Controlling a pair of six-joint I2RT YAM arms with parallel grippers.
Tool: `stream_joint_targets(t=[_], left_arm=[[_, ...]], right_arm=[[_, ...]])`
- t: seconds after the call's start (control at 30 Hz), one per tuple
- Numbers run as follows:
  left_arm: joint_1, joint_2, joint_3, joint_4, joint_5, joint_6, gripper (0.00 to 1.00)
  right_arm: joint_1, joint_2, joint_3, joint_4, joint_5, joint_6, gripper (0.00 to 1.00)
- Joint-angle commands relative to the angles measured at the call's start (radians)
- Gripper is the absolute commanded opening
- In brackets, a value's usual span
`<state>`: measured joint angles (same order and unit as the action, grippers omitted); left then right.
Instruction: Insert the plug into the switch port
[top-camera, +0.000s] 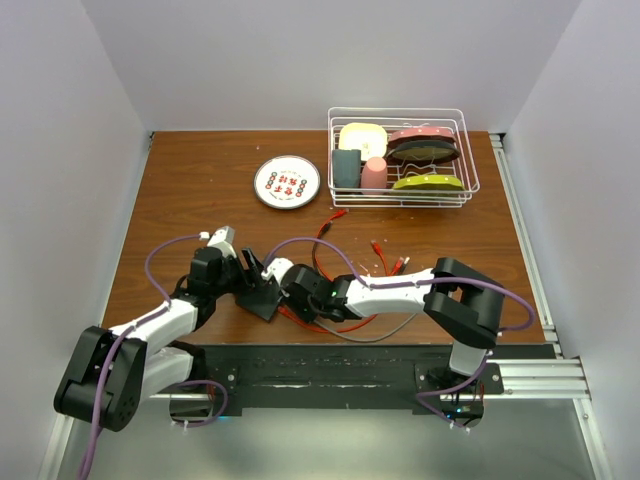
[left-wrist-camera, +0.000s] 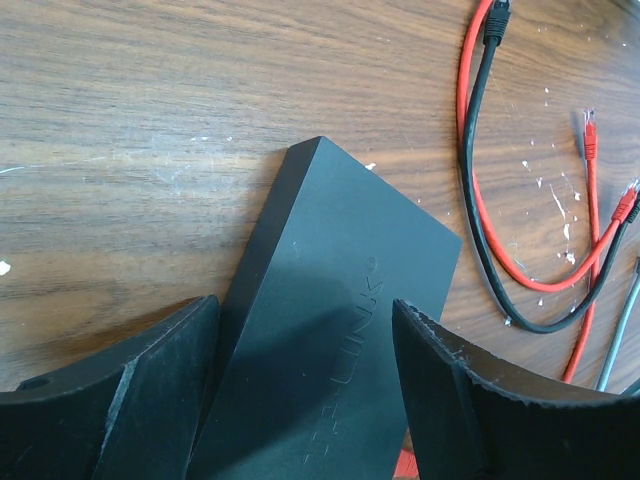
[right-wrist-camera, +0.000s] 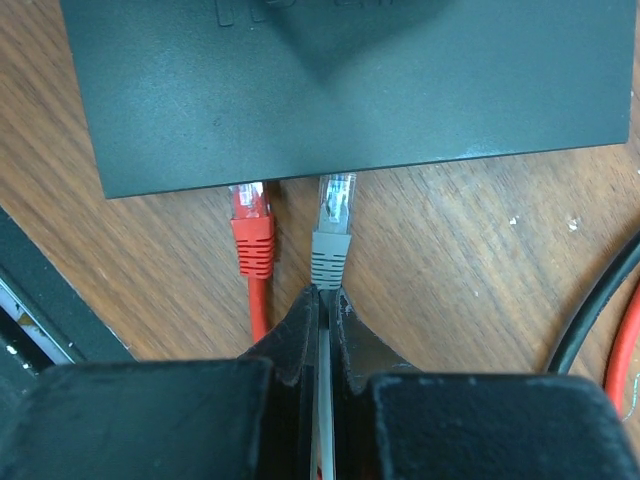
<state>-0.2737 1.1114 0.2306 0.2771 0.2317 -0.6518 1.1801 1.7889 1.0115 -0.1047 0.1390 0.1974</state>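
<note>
The switch (left-wrist-camera: 330, 340) is a flat dark-grey box lying on the wood table; it also shows in the top view (top-camera: 262, 293) and the right wrist view (right-wrist-camera: 350, 90). My left gripper (left-wrist-camera: 305, 303) is open at it, with its right finger over the switch's top. My right gripper (right-wrist-camera: 322, 295) is shut on a grey cable just behind the grey plug (right-wrist-camera: 333, 235). The plug's clear tip reaches under the switch's port edge. A red plug (right-wrist-camera: 250, 225) sits in the neighbouring port to its left. The sockets themselves are hidden.
Loose red and black cables (left-wrist-camera: 480, 200) lie right of the switch. A white round plate (top-camera: 287, 182) and a wire rack (top-camera: 400, 155) with dishes stand at the back. The black rail (top-camera: 350, 360) runs along the table's near edge.
</note>
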Motion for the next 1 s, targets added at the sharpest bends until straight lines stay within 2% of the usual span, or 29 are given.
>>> stream_joint_targets(t=[0.0,0.37,0.97], left_arm=[[0.001,0.001,-0.017,0.002,0.075,0.004,0.74],[0.001,-0.002,0.001,0.008,0.077,0.03,0.87],[0.001,0.045,0.018,0.02,0.092,0.061,0.86]], right_arm=[[0.006,0.007,0.044,0.131,-0.002,-0.021,0.0],[0.007,-0.046,0.012,0.158,0.01,-0.059,0.0],[0.013,-0.011,0.03,0.18,0.071,-0.144,0.0]])
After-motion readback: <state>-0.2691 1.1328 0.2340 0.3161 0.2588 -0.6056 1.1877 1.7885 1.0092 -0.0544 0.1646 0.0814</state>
